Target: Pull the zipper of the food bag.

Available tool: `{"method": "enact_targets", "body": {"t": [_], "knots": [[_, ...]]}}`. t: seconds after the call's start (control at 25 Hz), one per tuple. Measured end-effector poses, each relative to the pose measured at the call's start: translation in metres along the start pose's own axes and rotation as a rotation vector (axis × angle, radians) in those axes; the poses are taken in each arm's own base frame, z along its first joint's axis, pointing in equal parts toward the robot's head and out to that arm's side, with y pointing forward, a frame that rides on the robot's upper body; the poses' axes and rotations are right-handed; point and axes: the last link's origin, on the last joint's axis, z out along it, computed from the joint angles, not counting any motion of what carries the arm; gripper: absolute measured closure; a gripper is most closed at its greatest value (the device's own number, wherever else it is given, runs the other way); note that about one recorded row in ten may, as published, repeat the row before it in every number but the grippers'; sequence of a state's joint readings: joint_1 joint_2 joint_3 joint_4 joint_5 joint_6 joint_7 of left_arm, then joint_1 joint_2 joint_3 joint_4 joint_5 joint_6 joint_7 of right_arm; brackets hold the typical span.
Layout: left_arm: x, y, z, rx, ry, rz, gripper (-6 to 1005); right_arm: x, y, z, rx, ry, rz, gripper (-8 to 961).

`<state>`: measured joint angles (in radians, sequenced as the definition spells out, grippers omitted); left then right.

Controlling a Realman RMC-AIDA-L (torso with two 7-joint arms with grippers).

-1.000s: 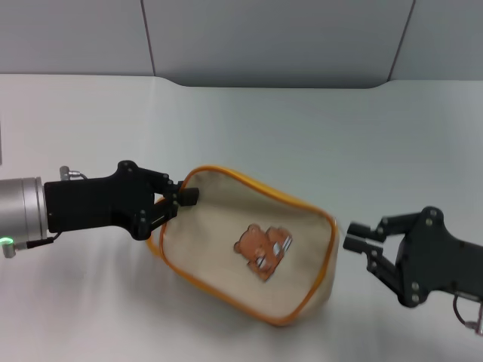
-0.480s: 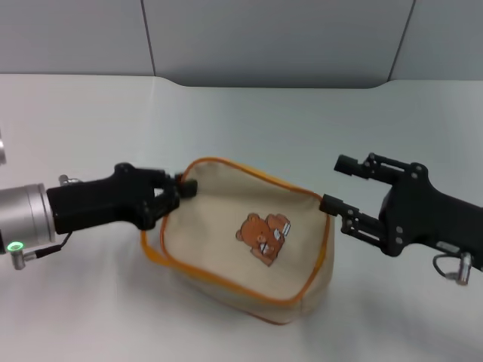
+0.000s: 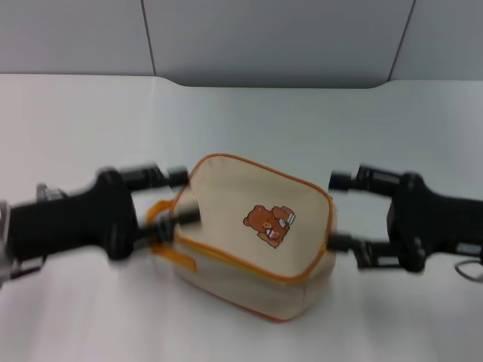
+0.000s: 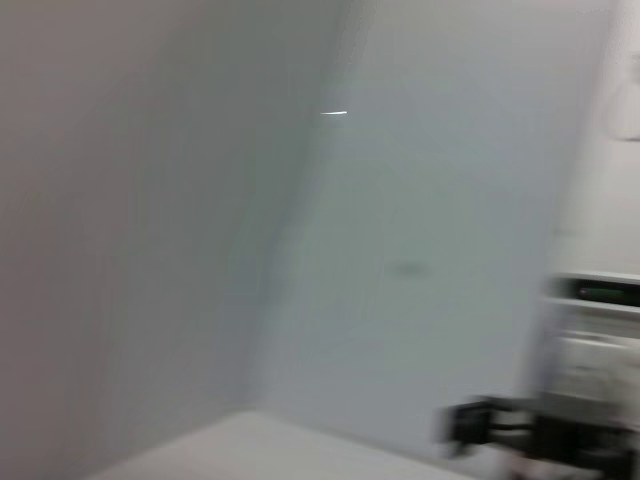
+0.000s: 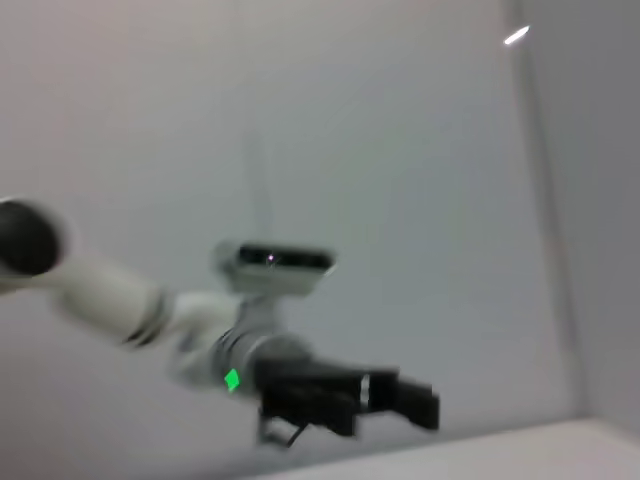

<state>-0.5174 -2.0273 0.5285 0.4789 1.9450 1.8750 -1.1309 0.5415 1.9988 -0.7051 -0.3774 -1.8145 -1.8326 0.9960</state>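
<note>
The food bag point(image 3: 256, 226), a cream pouch with orange piping and a brown bear print, sits at the middle of the white table point(image 3: 302, 121) in the head view. My left gripper point(image 3: 181, 197) is at its left end with the fingers spread above and below the bag's corner, next to the orange loop handle point(image 3: 164, 230). My right gripper point(image 3: 337, 211) is open, its two fingers straddling the bag's right end. An orange zipper track point(image 3: 241, 260) runs along the bag's edge; I cannot make out the silver pull tab. The right wrist view shows the left arm's gripper point(image 5: 400, 398) farther off.
A grey wall point(image 3: 264, 38) stands behind the table's back edge. The left wrist view shows mostly wall, with the other arm's dark gripper point(image 4: 500, 430) at a corner.
The left gripper's fingers, pinched on the bag's left end before, now stand apart. The right gripper rose and opened at the bag's right end. The bag has turned more level.
</note>
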Motion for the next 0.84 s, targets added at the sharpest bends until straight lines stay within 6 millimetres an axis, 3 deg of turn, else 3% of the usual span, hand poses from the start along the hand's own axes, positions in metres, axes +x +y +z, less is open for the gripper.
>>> {"method": "enact_targets", "body": {"t": [0.16, 0.44, 0.64, 0.84], "knots": [[-0.004, 0.018, 0.005, -0.154, -0.042, 0.009, 542, 0.001, 0.003, 0.000, -0.080, 0.086, 0.030, 153], [-0.007, 0.018, 0.005, -0.162, -0.076, -0.006, 276, 0.003, 0.003, 0.002, -0.082, 0.103, 0.035, 133], [-0.007, 0.016, 0.004, -0.151, -0.082, -0.005, 172, 0.003, 0.002, 0.003, -0.082, 0.101, 0.034, 133], [-0.008, 0.015, 0.004, -0.144, -0.085, -0.004, 172, 0.002, 0.002, 0.003, -0.081, 0.100, 0.033, 133]]}}
